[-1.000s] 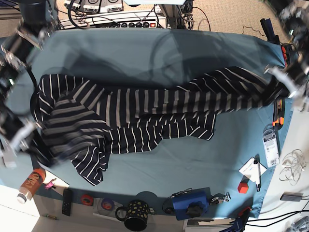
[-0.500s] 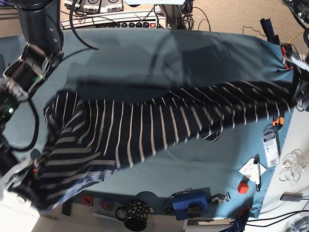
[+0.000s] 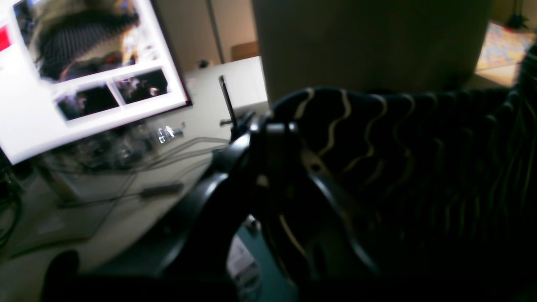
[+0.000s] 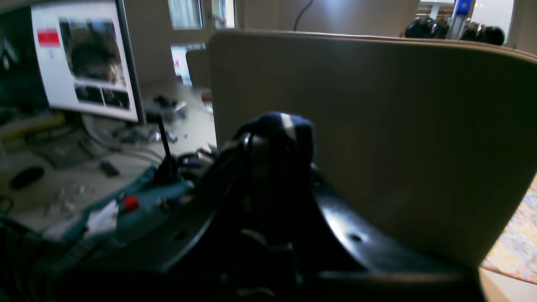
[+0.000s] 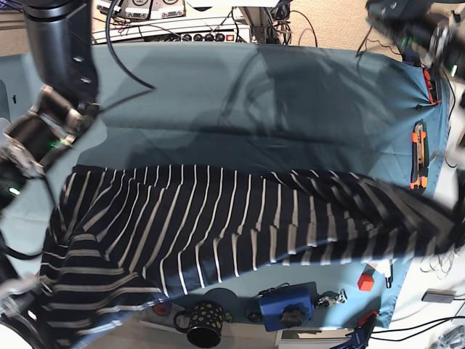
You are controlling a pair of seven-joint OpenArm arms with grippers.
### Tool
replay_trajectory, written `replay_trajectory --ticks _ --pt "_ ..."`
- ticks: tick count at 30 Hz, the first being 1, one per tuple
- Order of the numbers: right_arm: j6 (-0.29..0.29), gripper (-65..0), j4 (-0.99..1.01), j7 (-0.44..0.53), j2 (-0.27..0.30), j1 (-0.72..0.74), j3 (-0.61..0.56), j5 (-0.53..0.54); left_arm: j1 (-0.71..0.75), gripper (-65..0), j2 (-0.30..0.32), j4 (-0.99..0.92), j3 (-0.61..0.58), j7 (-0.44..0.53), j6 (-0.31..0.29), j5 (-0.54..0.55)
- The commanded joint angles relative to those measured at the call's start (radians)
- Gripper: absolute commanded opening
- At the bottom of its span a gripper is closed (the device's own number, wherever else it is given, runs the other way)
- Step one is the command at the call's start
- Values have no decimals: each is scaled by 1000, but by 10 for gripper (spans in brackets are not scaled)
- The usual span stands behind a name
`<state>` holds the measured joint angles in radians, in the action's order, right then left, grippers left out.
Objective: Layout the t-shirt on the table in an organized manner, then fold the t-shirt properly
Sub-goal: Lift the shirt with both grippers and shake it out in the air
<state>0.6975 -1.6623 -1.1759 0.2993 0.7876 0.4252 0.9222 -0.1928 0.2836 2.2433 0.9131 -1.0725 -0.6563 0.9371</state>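
Observation:
The t-shirt (image 5: 218, 225), dark navy with thin white stripes, hangs stretched in a wide band above the near half of the teal table (image 5: 254, 94), from the lower left to the right edge. In the left wrist view my left gripper (image 3: 275, 134) is shut on a bunched edge of the t-shirt (image 3: 398, 138), which trails off to the right. In the right wrist view my right gripper (image 4: 268, 142) is shut on a small fold of the t-shirt (image 4: 289, 121). In the base view both grippers are blurred or hidden at the cloth's two ends.
Along the near edge stand a black dotted mug (image 5: 205, 325), a blue device (image 5: 289, 305) and a red block (image 5: 365, 280). An orange cutter (image 5: 418, 154) lies at the right edge. A monitor (image 4: 84, 63) and a beige partition (image 4: 377, 126) stand beyond the table.
The t-shirt has risen off the table, been pulled wider and drawn toward the near edge. Both arms have swung that way with it, still gripping the cloth.

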Motion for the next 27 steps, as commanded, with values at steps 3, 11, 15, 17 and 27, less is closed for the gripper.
replay_trajectory --ticks 3,11,15,17,27 --pt "1 -650 -11 47 -62 70 -1 12 -91 -650 19 10 -100 81 56 -124" --pt "-3 -650 -11 45 -142 151 -1 39 -257 -650 45 10 -115 101 140 -197" --pt "-11 -650 -11 39 -142 208 -1 39 -307 -650 117 10 -71 102 142 -196" --pt "-23 -650 -11 39 -141 230 -1 38 -323 -650 157 10 -44 101 145 -184" --pt "-41 -650 -11 39 -142 320 2 31 -325 -650 332 16 90 100 145 -94"
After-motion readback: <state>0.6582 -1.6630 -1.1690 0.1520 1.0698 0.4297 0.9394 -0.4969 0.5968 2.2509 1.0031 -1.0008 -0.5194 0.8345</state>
